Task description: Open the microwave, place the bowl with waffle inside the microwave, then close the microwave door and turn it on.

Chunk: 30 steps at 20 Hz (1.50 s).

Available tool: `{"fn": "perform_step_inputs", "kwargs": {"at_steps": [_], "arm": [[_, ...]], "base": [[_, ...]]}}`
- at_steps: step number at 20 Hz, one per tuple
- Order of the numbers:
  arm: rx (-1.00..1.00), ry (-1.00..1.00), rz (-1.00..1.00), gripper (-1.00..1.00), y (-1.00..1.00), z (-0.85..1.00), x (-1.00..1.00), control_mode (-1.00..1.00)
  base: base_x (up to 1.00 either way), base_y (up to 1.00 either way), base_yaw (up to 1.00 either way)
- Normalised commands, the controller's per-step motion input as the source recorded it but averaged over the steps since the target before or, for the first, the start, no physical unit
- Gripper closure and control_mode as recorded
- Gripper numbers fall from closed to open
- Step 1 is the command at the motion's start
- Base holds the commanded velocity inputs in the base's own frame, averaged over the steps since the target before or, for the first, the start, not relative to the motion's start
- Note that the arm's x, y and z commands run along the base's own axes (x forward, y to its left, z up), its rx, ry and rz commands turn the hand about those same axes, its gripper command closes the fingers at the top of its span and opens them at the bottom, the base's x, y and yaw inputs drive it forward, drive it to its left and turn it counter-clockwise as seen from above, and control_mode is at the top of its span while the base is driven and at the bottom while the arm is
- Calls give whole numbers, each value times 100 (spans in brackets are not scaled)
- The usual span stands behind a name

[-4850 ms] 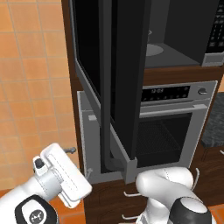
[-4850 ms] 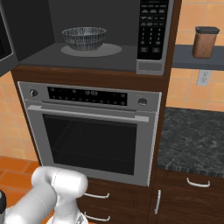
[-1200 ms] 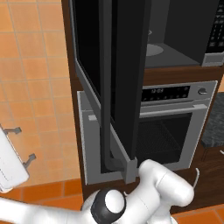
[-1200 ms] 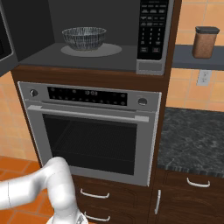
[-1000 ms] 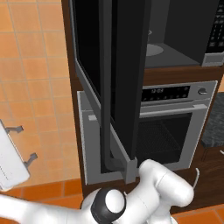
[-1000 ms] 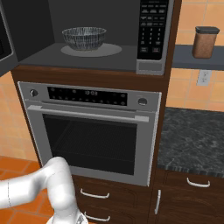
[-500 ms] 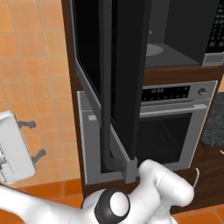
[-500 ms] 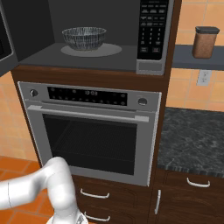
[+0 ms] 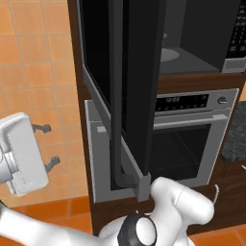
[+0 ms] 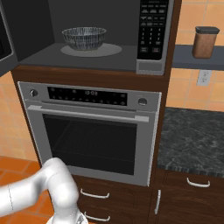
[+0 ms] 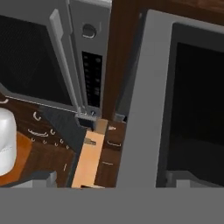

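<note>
The microwave (image 10: 151, 65) stands open above the oven, and its grey cavity (image 9: 202, 29) shows. The bowl (image 10: 84, 38) sits inside on the round turntable; what it holds is hidden by its rim. The microwave door (image 9: 139, 72) is swung wide out toward the base, with its dark vertical bar handle (image 9: 115, 96) facing left. My gripper (image 9: 53, 144) hangs open to the left of the door, level with its lower half and apart from it, with nothing between the fingers. In the hand view the gripper (image 11: 111, 181) looks at the door's grey frame (image 11: 144, 109).
A steel oven (image 10: 92, 135) with a horizontal handle sits under the microwave, with wooden drawers (image 10: 94, 194) below. A dark stone counter (image 10: 192, 135) lies to the right, and a brown jar (image 10: 205, 41) stands on a shelf above it. Orange tiled wall (image 9: 33, 72) is behind my gripper.
My hand has risen from the lower left edge and moved right toward the open door. The gripper stays open. Door and bowl have not moved.
</note>
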Motion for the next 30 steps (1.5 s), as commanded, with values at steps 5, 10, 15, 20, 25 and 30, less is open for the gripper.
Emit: {"fn": "perform_step_inputs", "kwargs": {"at_steps": [5,10,15,20,25,30], "arm": [[0,0,13,-100,-29,12,-23,-100],[0,0,12,-100,-37,29,-24,-100],[0,0,11,-100,-40,30,-24,-100],[0,0,11,-100,-58,27,-39,-100],[3,0,12,-100,-93,26,-53,-100],[7,1,8,-100,-74,55,-25,-100]], "base": [[0,0,0],[0,0,0],[0,0,0],[0,0,0],[0,0,0],[0,0,0]]}}
